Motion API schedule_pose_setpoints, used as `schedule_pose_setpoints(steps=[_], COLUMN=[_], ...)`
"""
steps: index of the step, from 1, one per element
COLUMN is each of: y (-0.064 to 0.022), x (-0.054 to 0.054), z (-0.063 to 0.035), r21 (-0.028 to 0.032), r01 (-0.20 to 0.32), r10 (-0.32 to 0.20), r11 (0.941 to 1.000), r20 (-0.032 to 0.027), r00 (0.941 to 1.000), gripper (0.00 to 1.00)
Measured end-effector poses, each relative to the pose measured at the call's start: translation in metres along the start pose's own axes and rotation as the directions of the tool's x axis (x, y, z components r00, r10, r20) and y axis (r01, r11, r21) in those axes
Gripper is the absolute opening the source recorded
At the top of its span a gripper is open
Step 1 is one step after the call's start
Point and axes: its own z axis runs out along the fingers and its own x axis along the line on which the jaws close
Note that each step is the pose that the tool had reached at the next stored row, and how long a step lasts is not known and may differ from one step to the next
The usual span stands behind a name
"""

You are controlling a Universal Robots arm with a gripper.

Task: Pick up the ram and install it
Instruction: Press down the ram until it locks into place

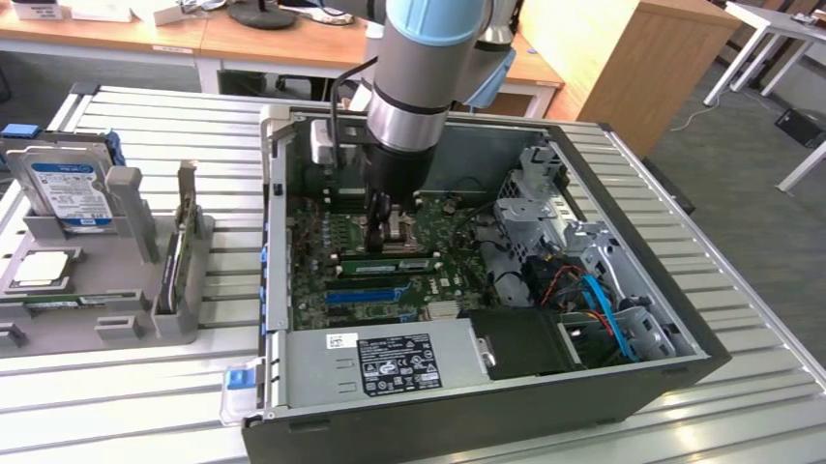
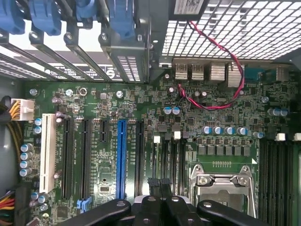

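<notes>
The ram, a long green circuit-board stick with black chips, lies in the memory slots of the green motherboard. Its long axis runs across the exterior view from left to right. The black gripper hangs directly above it, apparently touching. The fingers are drawn narrow, with nothing visible between them. The open black computer case walls the spot in closely, on a ribbed grey metal surface.
</notes>
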Motion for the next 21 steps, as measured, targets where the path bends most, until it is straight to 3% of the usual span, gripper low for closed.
schedule_pose_setpoints(steps=[10, 21], y=[-0.0007, -0.0157], x=[0.000, 0.000], z=[-0.0009, -0.0014], r21=[-0.0001, 0.0000], r01=[0.000, 0.000], r10=[0.000, 0.000], r11=[1.0000, 1.0000], r20=[-0.0002, 0.0000], r00=[1.0000, 1.0000], gripper=[0.10, 0.10])
